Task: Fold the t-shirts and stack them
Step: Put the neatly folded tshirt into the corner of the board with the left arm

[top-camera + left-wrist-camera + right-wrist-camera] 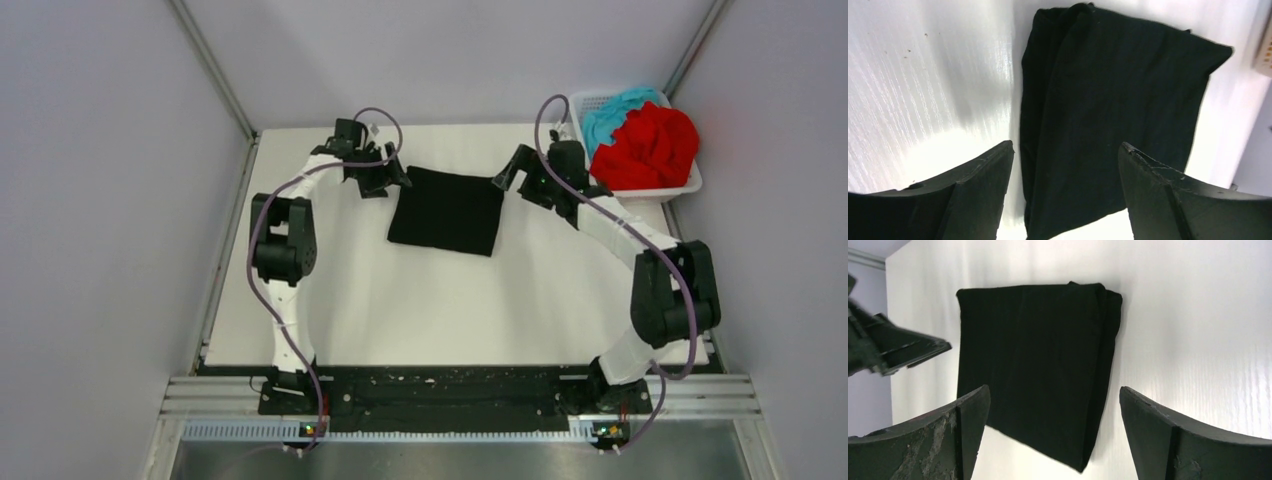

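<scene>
Folded t-shirt (446,210) lies flat on table (400,310) near its far edge, between left gripper (385,178) and right gripper (508,172); basket (650,192) at far right corner holds front t-shirt (650,150) heaped partly over rear t-shirt (610,108).

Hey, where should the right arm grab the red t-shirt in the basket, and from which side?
Probably best to pinch a raised fold at the top of the red t-shirt, coming straight down with the right gripper. It is crumpled in a mound above the rim of the white basket, partly over the teal t-shirt, so the walls would block a side approach.
</scene>
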Tool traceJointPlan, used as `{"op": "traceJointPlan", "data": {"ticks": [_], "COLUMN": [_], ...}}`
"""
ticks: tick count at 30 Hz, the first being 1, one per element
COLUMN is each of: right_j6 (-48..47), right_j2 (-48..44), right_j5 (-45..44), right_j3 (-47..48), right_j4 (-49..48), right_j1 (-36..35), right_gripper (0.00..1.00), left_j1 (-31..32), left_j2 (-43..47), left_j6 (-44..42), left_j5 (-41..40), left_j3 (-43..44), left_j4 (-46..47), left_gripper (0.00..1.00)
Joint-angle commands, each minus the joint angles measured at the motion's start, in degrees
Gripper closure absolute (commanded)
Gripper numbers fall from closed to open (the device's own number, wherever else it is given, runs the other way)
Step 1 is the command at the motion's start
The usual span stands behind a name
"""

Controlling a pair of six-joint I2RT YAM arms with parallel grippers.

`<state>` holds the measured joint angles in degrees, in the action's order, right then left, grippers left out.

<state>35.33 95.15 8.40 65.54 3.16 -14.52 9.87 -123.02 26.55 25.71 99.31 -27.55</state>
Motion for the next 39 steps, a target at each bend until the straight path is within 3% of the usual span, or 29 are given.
{"op": "traceJointPlan", "data": {"ticks": [1,5,13,18,24,32,39], "right_j6": [-2.01,-2.09,-2.34,-2.94,-4.51,-7.18,-8.44], "right_j2": [-9.21,-14.99,-27.34,-32.07,-33.55,-34.13,-31.83], "right_j5": [0.02,-1.79,-5.77,-9.79,-12.21,-18.43,-21.57], "right_j3": [-3.77,-6.89,-13.91,-16.00,-17.16,-17.63,-15.50], "right_j4": [0.12,2.39,7.18,9.66,11.96,12.69,12.66], "right_j1": [-0.37,-0.41,-0.36,-0.33,-0.38,-0.42,-0.33], "right_gripper": [0.01,0.01,0.01,0.01,0.01,0.01,0.01], "left_j1": [1.73,3.68,9.56,10.75,7.26,-2.37,-13.37], "left_j2": [-3.13,-7.13,-10.85,-10.77,-6.74,-4.36,-10.91], "left_j6": [-2.88,-2.46,-0.84,1.09,-0.27,-5.46,-10.19], "left_j5": [-1.81,-5.56,-20.20,-33.40,-46.25,-52.31,-49.93], "left_j3": [1.24,3.39,4.24,7.06,7.15,6.88,18.08], "left_j4": [-1.70,-3.32,-5.66,-11.67,-17.83,-16.82,-16.12], "left_gripper": [0.23,0.35,1.00,1.00,1.00,1.00,1.00]}}
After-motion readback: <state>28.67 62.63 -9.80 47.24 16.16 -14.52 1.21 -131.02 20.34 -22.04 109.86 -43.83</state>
